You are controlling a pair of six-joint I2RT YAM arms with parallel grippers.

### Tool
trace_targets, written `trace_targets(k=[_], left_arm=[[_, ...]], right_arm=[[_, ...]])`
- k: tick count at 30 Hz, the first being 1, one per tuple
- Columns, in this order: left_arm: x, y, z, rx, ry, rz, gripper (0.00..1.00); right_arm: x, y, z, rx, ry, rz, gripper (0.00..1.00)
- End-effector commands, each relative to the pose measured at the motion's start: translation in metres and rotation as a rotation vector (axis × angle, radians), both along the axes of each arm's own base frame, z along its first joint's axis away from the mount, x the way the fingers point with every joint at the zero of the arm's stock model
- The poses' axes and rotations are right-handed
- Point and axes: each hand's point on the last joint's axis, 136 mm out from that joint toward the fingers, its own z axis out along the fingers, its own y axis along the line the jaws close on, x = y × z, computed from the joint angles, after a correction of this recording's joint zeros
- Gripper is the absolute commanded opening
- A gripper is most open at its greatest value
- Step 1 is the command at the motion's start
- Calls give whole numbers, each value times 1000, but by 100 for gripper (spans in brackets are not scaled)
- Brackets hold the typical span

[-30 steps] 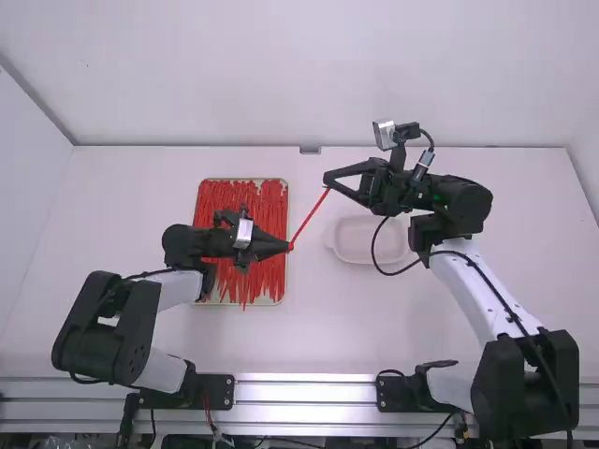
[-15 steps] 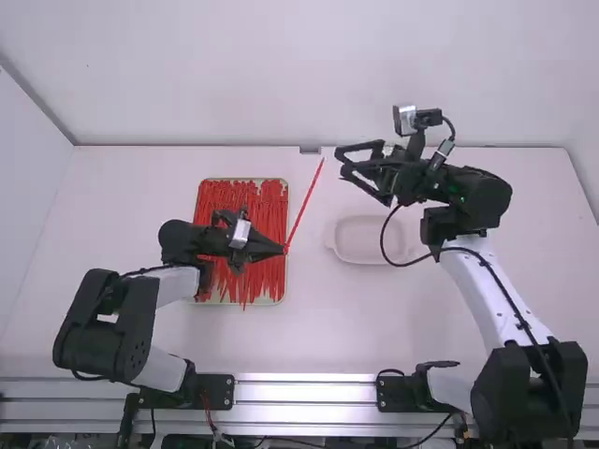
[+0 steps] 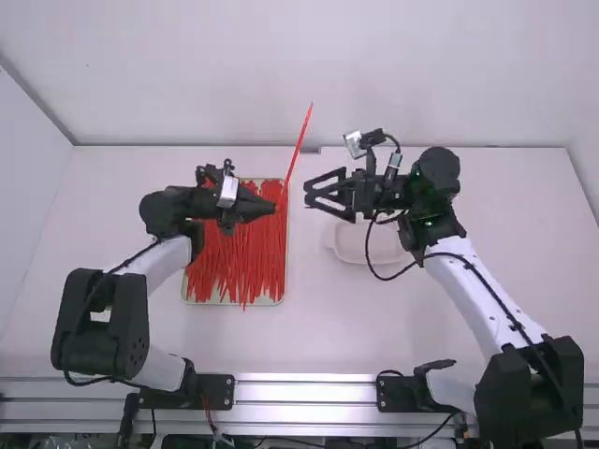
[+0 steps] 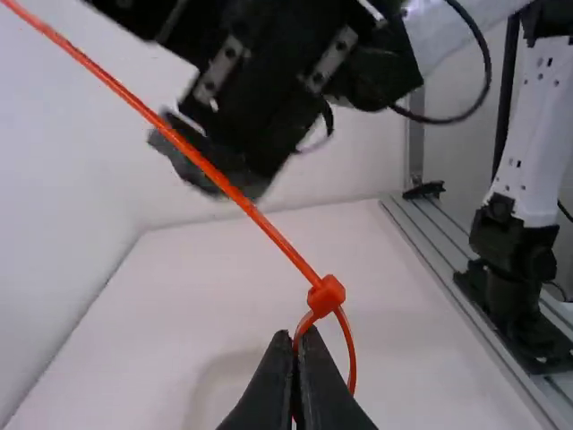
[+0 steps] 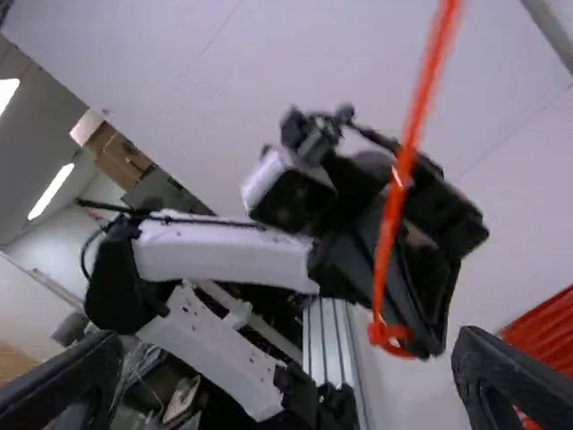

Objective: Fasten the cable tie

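Observation:
A red cable tie [image 3: 298,145] is closed into a small loop [image 4: 345,354], its head [image 4: 326,294] just above my left gripper's tips. The long tail rises steeply toward the back wall. My left gripper [image 3: 269,204] is shut on the loop, above the far end of the tray. My right gripper [image 3: 305,198] stands open just right of the left one, facing it, with nothing between its fingers [image 5: 515,376]. In the right wrist view the tie [image 5: 407,152] hangs in front of the left gripper [image 5: 407,269].
A tray [image 3: 281,297] piled with dozens of loose red ties [image 3: 234,253] lies under the left arm. A white oval dish [image 3: 360,248] sits under the right arm's wrist. Bare table spreads to the right and along the front.
The right gripper let go of the tail and swung left, close to the left gripper. The left gripper carried the tie back over the tray's far end, and the tail now points up.

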Motion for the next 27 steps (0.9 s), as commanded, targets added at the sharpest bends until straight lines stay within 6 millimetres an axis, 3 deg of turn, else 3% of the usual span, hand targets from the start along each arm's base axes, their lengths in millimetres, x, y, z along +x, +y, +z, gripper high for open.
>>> trace_targets(k=[1,10,19,27], left_arm=[[3,-1,13,5,18,-9,1],[14,-6,45,-73,48,35,1],[9,-23,52,-118,61,13,1],[10,-29,58,-155,61,21,2]], right_arm=[[-6,9,8,14,-181,-1,98],[-3,25,10,29,-281,-56,98],[23,15,27,69,-356,-218,98],[19,24,36,101,-358,-226,98]])
